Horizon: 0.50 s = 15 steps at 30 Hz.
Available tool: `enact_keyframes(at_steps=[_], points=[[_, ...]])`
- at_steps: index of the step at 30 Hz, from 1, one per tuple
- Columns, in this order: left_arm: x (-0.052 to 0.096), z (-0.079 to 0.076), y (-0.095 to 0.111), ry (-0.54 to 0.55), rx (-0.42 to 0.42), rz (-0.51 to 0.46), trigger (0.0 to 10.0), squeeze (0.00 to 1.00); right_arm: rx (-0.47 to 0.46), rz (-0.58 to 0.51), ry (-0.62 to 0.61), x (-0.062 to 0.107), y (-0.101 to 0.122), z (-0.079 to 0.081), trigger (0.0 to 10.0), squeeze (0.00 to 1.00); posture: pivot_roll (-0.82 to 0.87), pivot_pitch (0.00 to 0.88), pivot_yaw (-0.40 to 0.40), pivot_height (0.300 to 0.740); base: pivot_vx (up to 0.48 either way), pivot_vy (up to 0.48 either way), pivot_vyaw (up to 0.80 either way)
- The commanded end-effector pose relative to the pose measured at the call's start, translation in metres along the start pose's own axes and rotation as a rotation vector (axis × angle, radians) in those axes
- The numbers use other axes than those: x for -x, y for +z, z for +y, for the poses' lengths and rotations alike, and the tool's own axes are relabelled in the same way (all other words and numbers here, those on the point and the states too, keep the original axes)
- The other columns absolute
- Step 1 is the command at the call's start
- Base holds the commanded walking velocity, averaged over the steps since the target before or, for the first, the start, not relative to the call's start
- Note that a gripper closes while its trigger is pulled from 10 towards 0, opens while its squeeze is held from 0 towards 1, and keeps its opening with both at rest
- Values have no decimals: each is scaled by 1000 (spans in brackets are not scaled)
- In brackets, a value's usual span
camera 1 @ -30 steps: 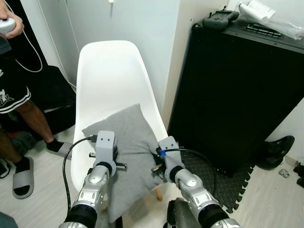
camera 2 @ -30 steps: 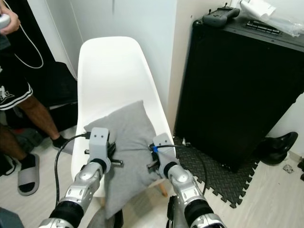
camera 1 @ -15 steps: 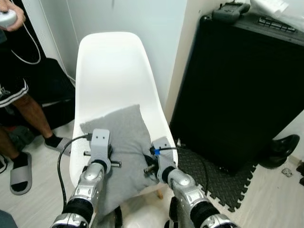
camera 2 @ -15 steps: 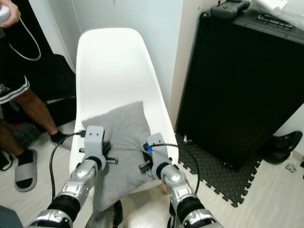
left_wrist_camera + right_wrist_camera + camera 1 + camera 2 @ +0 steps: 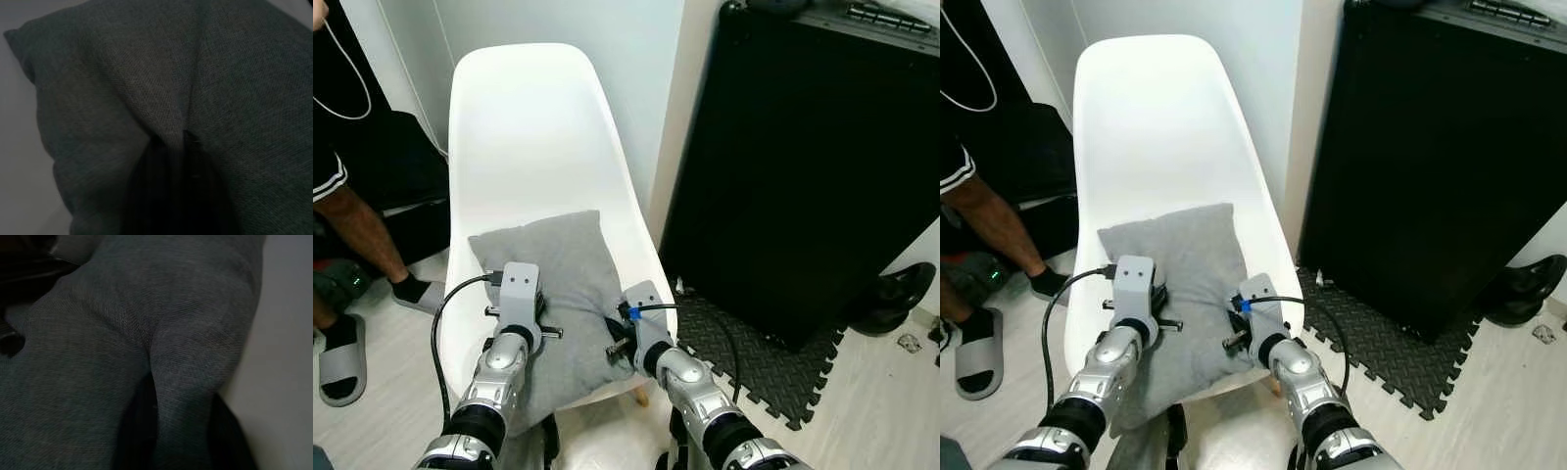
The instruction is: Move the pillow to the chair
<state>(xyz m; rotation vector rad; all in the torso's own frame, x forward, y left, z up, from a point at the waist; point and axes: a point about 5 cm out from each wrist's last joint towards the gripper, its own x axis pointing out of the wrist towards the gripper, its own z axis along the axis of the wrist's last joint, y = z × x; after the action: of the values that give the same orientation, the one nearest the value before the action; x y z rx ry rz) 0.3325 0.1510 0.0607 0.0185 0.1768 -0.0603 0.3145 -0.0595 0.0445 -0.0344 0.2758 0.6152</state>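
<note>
Lying on the seat of the white chair (image 5: 524,127), the grey pillow (image 5: 558,284) looks delivered, yet the left gripper (image 5: 168,147) and right gripper (image 5: 168,396) each pinch a fabric fold, so letting go remains.

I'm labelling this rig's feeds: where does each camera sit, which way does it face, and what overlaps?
Left and right eye views: on the head, looking forward and down at the white chair; both silver arms show.
Left wrist view: along the left gripper, pinching a fold of the grey pillow.
Right wrist view: along the right gripper, gripping pillow fabric.
Shared: all four see the pillow.
</note>
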Motion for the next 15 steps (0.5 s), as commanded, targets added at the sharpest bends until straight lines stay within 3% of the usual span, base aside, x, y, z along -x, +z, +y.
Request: enact_keyframes(at_steps=[1, 8, 10, 12, 15], points=[[4, -7, -10, -54, 33, 31, 10000, 1000, -22, -18, 53, -1, -1, 10, 10000, 1000, 7, 212, -45, 583, 0, 0, 0], [6, -5, -7, -43, 32, -3, 10000, 1000, -53, -54, 73, 4, -2, 7, 10000, 1000, 9, 202, -47, 583, 0, 0, 0], [14, -7, -11, -107, 51, -15, 10000, 1000, -95, -132, 113, 15, 4, 3, 10000, 1000, 8, 194, -47, 583, 0, 0, 0], [15, -7, -11, -115, 55, -18, 10000, 1000, -93, -143, 122, 18, 5, 3, 10000, 1000, 8, 194, -47, 583, 0, 0, 0], [24, -2, -14, -133, 53, -37, 10000, 1000, -94, -184, 146, 35, 6, -2, 10000, 1000, 6, 183, -46, 583, 0, 0, 0]])
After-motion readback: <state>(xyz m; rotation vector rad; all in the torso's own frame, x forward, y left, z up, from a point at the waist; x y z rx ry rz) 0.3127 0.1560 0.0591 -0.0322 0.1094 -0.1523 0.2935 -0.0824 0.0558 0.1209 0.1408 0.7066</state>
